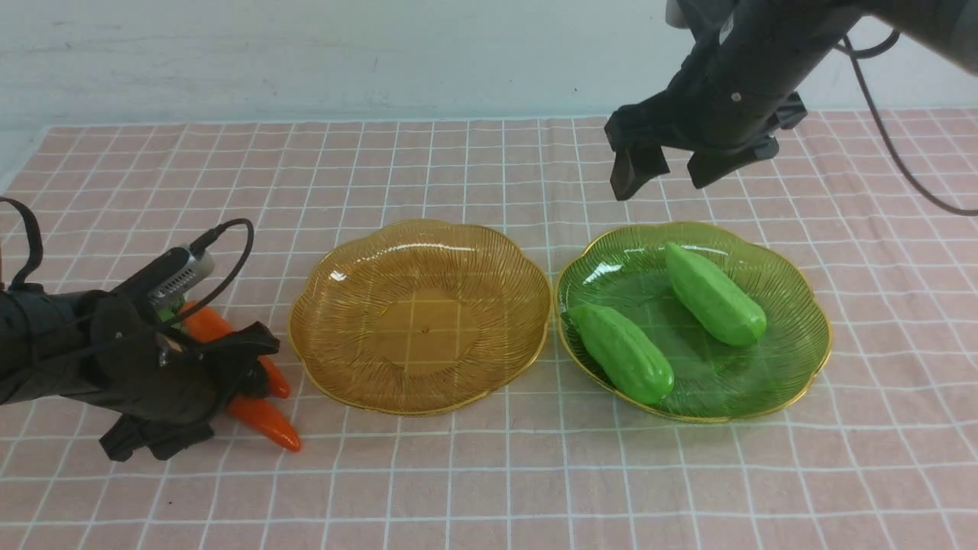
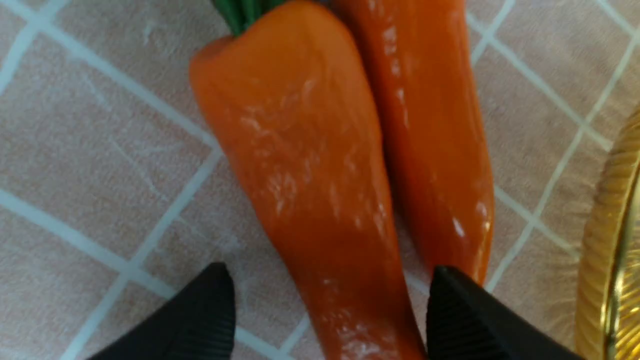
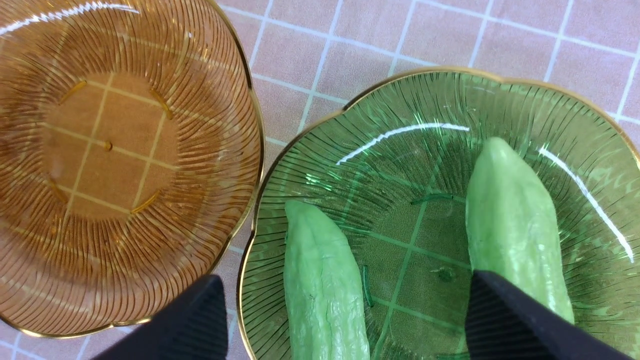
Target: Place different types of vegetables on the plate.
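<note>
Your left claw (image 2: 332, 287) is spread astride 1 carrot (image 2: 305, 165), its long axis running straight out between the jaws; the right claw (image 1: 663, 172) hangs spread, well away.

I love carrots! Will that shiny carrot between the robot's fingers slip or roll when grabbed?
Probably slippery: the carrot shows glossy highlights. Its tapered shape may let it squirt from the left gripper. Pushed, it would likely roll in a curve, unless the second carrot beside it blocks it.
</note>
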Controlling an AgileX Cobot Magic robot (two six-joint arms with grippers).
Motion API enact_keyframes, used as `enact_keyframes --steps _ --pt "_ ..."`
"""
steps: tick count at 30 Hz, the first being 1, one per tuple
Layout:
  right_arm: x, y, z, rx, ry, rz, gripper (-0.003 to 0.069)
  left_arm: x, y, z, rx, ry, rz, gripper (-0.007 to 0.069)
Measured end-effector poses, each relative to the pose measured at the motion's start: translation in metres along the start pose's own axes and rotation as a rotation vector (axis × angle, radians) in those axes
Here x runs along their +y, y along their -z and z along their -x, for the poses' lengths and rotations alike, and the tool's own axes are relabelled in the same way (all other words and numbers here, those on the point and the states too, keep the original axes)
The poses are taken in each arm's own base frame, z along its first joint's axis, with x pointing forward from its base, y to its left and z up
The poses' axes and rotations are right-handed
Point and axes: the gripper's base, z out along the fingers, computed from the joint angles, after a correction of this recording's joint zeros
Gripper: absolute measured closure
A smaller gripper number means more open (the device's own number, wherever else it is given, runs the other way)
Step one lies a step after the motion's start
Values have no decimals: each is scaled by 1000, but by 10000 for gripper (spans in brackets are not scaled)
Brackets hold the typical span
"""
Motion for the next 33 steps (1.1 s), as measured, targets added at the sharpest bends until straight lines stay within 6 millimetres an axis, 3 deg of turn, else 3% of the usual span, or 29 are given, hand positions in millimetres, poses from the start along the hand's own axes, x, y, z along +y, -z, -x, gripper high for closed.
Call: enact_keyframes --steps 7,11,19,22,23,26,29,31,33 --pt "0 0 0 1 0 2 78 2 0 -2 30 -8 23 256" --pt "0 0 0 1 0 2 78 3 0 -3 42 -8 34 377" --pt "0 0 0 1 10 2 81 3 2 -3 60 -21 43 405" --pt "0 0 0 1 37 2 106 -2 15 -2 107 -97 56 426" --pt "0 1 0 -1 43 3 125 -5 21 0 115 -121 53 436" --pt "3 12 -1 -22 49 24 270 -36 65 20 101 -271 -11 454" --pt "8 38 -6 -61 42 60 474 -69 88 29 83 -370 -70 454" --pt "9 58 -13 -85 44 65 594 -90 87 28 87 -414 -96 454" --pt "9 74 -24 -98 46 67 650 -113 72 25 107 -453 -113 453"
